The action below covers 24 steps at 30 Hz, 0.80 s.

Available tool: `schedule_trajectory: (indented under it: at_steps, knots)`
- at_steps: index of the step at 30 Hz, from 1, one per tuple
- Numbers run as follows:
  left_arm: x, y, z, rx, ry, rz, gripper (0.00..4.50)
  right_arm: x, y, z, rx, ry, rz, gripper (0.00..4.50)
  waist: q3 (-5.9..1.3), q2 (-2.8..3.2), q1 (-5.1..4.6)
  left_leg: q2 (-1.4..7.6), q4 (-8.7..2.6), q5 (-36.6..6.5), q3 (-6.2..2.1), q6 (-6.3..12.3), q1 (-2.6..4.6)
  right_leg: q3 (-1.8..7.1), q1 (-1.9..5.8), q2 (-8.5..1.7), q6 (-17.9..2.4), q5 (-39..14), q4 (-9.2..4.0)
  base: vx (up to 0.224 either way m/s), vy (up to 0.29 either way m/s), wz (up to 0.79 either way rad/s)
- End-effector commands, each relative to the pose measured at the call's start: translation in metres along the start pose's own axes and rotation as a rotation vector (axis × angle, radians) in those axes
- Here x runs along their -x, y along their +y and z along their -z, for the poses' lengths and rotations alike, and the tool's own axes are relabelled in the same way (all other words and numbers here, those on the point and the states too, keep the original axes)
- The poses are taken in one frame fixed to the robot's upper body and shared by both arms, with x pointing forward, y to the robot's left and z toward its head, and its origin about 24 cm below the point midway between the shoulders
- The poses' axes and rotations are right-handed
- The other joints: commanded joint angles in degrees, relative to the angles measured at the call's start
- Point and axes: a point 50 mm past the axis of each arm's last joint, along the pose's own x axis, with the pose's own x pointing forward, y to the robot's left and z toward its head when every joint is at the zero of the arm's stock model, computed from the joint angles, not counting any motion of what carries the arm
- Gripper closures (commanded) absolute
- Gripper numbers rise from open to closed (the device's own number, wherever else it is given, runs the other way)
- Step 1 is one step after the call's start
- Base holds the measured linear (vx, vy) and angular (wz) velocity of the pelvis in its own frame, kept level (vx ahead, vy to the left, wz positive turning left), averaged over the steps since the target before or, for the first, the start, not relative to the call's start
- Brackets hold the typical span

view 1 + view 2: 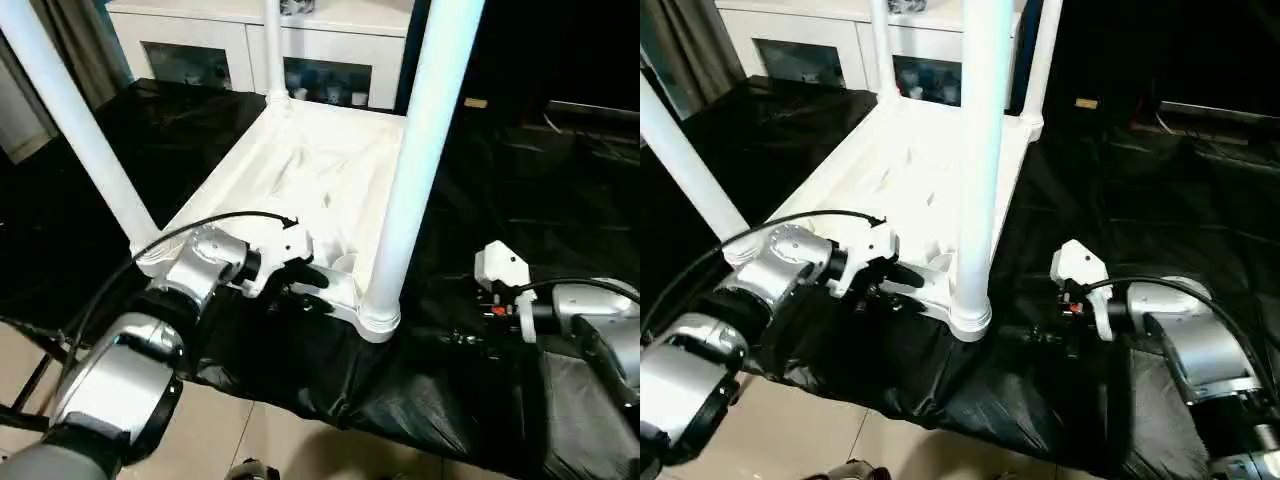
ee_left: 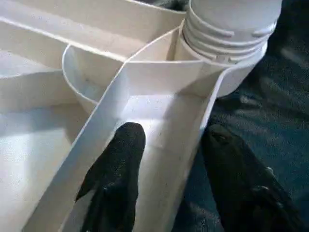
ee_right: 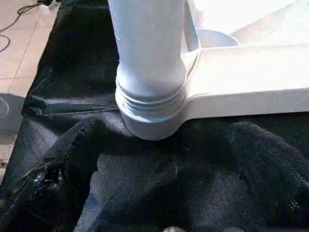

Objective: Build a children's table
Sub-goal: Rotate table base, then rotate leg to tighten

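Four long white cylindrical legs stood up from the white plastic rectangular tabletop [image 1: 300,170], which lay upside down, ribbed underside up, on the black-covered work table [image 1: 560,170]. The near right leg [image 1: 425,140] rose from the rounded corner socket [image 3: 152,113] at the table's near edge; the near left leg [image 1: 70,115] leaned out toward the left, and the far left leg [image 1: 273,50] stood at the far corner in front of the white glass-door cabinet [image 1: 200,50]. The fourth leg [image 1: 1040,55] stood at the far right corner.

The left gripper [image 2: 171,159] sat at the tabletop's near edge, just left of the socket. Its two black fingers were spread apart and straddled the tabletop's outer rim wall [image 2: 190,145]: one finger [image 2: 118,164] lay inside, on the white underside, and the other finger [image 2: 231,164] lay outside, over the black cloth. Whether they pressed the wall I could not tell.

The right gripper [image 3: 159,164] hovered low over the black cloth, just right of the socket and apart from it. Its fingers were spread wide with nothing between them, and the threaded foot of the near right leg stood straight ahead of them.
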Motion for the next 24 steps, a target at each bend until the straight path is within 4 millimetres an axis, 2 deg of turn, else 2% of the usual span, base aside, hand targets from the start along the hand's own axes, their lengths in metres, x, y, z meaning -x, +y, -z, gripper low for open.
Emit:
schedule_trajectory:
  at_steps: [1,3,11,12,16,21,24]
  knots:
    - [0.003,0.002,0.000,-0.015,0.039,0.008,2.69,0.000,0.003,-0.003,0.009,0.003,-0.014,0.00,-4.43,-0.47,0.23,2.33,-3.73,-13.4,-1.39,3.19,1.16,2.23,3.05,-3.46,-13.9,-12.9,-4.66,0.000,0.000,0.00]
    - [0.003,0.003,0.000,-0.014,0.041,0.009,2.69,0.000,0.003,-0.003,0.008,0.004,-0.015,0.00,-4.50,-0.50,0.32,2.34,-3.70,-13.4,-1.38,3.12,1.19,2.24,3.09,-3.54,-14.4,-12.0,-4.57,0.000,0.000,0.00]
    - [0.003,0.001,0.004,0.014,0.062,0.038,3.38,-0.003,0.004,-0.005,0.009,0.002,-0.030,0.00,-4.50,-0.44,0.57,2.46,-3.72,-13.3,-1.40,3.20,1.24,2.26,3.15,-3.66,-15.1,-11.0,-4.43,0.000,0.000,0.00]
    - [0.002,0.001,0.004,0.032,0.051,0.058,3.40,-0.005,0.005,-0.006,0.010,-0.001,-0.039,0.00,-4.47,-0.66,0.54,2.43,-3.74,-13.5,-1.37,3.08,1.27,2.25,3.14,-3.62,-15.0,-11.5,-4.48,0.000,0.000,0.00]
    - [0.002,-0.001,0.004,0.057,0.045,0.082,3.74,-0.007,0.006,-0.007,0.012,-0.002,-0.048,0.00,-4.56,-0.62,0.58,2.42,-3.65,-12.1,-1.36,3.43,1.13,2.28,3.25,-3.70,-15.3,-9.9,-4.29,0.000,0.000,0.00]
    - [-0.001,-0.004,0.002,0.163,-0.040,0.137,3.95,-0.014,0.007,-0.008,0.021,-0.008,-0.062,0.00,-4.50,-0.59,0.50,2.41,-3.64,-12.3,-1.31,3.59,1.14,2.24,3.23,-3.75,-16.0,-9.8,-4.28,0.000,0.000,0.00]
    - [-0.007,-0.003,0.002,0.161,-0.058,0.078,4.20,-0.022,0.006,-0.011,0.037,-0.030,-0.052,0.00,-4.51,-0.68,0.44,2.47,-3.66,-12.7,-1.40,3.53,1.11,2.21,3.23,-3.84,-16.0,-10.7,-4.27,0.000,0.000,0.00]
